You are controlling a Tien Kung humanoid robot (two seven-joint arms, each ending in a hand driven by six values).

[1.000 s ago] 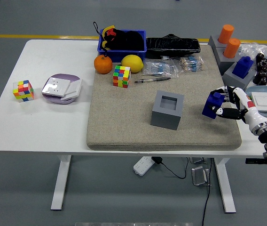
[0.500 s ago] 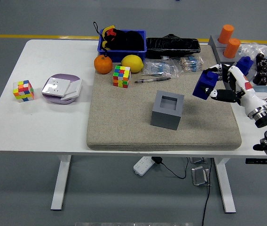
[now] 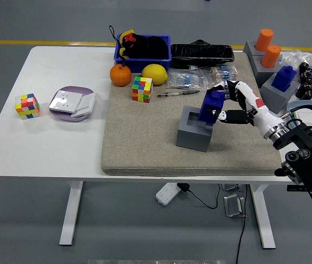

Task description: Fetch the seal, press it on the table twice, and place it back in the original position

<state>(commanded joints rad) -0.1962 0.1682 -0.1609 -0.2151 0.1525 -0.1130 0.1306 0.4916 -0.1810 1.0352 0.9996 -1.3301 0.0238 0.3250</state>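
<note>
Seal (image 3: pixel 210 105) in our right hand (image 3: pixel 234 107), fingers pinching it, had travelled from 3 o'clock to over the grey holder (image 3: pixel 195 128); we judged only lowering it back remained.

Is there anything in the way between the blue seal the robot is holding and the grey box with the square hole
Nothing visible blocks it. The right hand grips the blue block-shaped seal right at the far right rim of the grey square holder, whose recess looks open and empty. The pen and the colourful puzzle cube lie farther back on the beige mat.
</note>
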